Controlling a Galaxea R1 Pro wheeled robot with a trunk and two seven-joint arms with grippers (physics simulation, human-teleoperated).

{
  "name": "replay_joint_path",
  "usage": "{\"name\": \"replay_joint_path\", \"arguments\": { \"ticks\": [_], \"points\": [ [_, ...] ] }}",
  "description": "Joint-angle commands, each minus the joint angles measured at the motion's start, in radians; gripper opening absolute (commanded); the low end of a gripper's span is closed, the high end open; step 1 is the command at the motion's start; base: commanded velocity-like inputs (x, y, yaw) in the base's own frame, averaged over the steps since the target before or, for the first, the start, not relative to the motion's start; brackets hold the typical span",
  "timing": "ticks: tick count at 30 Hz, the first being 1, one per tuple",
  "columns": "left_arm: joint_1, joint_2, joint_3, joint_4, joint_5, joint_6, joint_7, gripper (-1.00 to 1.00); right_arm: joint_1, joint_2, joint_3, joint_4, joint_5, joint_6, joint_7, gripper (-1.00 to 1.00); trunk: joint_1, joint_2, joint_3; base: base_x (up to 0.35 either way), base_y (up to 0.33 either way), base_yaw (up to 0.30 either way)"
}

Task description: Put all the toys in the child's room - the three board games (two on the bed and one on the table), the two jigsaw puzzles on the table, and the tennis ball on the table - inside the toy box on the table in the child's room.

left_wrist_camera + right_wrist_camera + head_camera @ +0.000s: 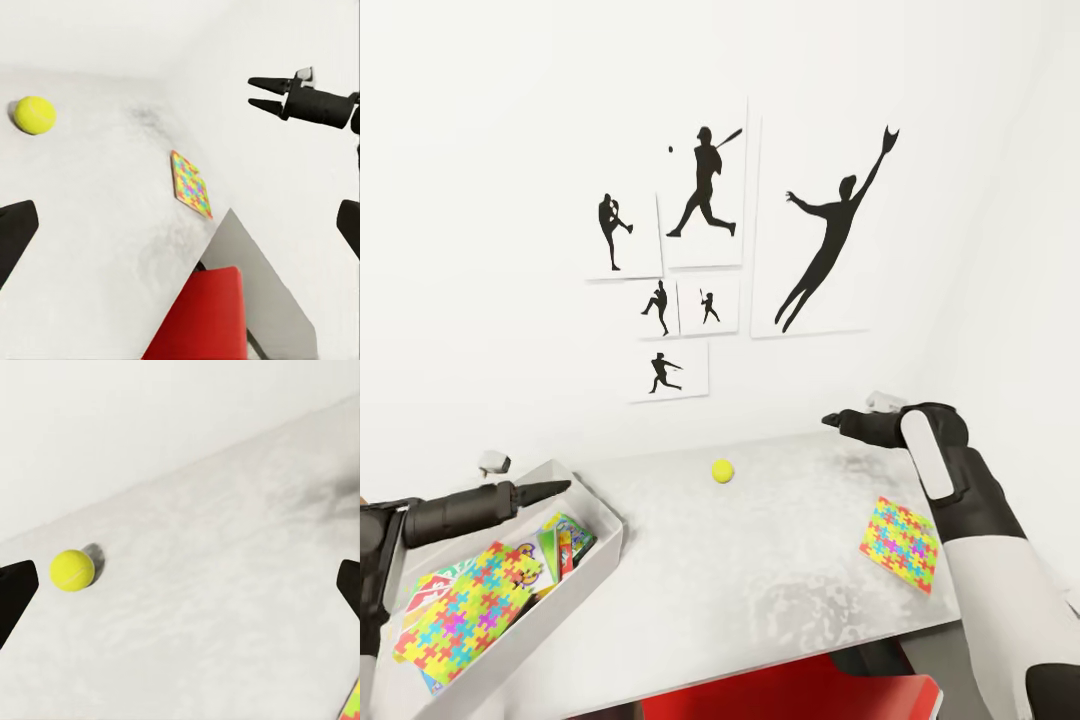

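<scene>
The toy box [607,527] stands at the table's [760,590] left end. In it lies one jigsaw puzzle [468,603] on top of colourful board games [565,547], which are partly hidden. My left gripper [558,488] hovers over the toy box, open and empty; its dark fingers [16,238] sit wide apart in the left wrist view. The tennis ball [722,470] [34,115] [72,569] rests near the wall. A second jigsaw puzzle [901,542] [190,185] lies flat at the table's right. My right gripper [832,420] [257,94] hangs open above the back right corner, apart from the ball.
A red chair [790,692] [201,319] is tucked under the table's front edge. Black baseball-player pictures [705,195] hang on the white wall behind. The table ends just right of the puzzle, close to a side wall.
</scene>
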Motion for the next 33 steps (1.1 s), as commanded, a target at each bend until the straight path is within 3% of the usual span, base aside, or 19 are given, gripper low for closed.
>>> {"name": "replay_joint_path", "arguments": {
  "ticks": [1, 6, 11, 15, 21, 25, 33],
  "points": [
    [-0.026, -0.028, -0.019, -0.013, -0.015, 0.019, -0.009, 1.0, -0.002, 0.0, 0.004, 0.001, -0.011, 0.003, -0.01, 1.0, 0.001, -0.002, -0.003, 0.0, 0.0, 0.0],
    [-0.117, -0.113, -0.064, -0.023, -0.052, 0.03, -0.008, 1.0, -0.004, -0.002, 0.011, 0.013, -0.01, 0.003, -0.01, 1.0, 0.001, -0.002, -0.01, 0.0, 0.0, 0.0],
    [-0.161, -0.209, -0.103, -0.024, -0.119, 0.035, 0.098, 1.0, -0.016, -0.003, 0.012, 0.082, 0.0, 0.003, -0.011, 1.0, 0.001, -0.002, -0.017, 0.0, 0.0, 0.0],
    [-0.168, -0.24, -0.113, -0.024, -0.134, 0.035, 0.13, 1.0, -0.028, -0.002, 0.011, 0.144, 0.047, 0.003, -0.011, 1.0, 0.001, -0.002, -0.024, 0.0, 0.0, 0.0],
    [-0.173, -0.253, -0.117, -0.024, -0.141, 0.036, 0.143, 1.0, -0.054, -0.001, 0.008, 0.219, 0.157, 0.003, -0.006, 1.0, 0.001, -0.002, -0.034, 0.0, 0.0, 0.0],
    [-0.174, -0.254, -0.116, -0.025, -0.141, 0.037, 0.145, 1.0, -0.074, -0.001, 0.007, 0.271, 0.187, 0.003, -0.004, 1.0, 0.001, -0.002, -0.04, 0.0, 0.0, 0.0],
    [-0.174, -0.253, -0.111, -0.027, -0.141, 0.037, 0.146, 1.0, -0.115, -0.017, 0.001, 0.324, 0.201, 0.003, -0.004, 1.0, 0.001, -0.002, -0.053, 0.0, 0.0, 0.0]
  ]
}}
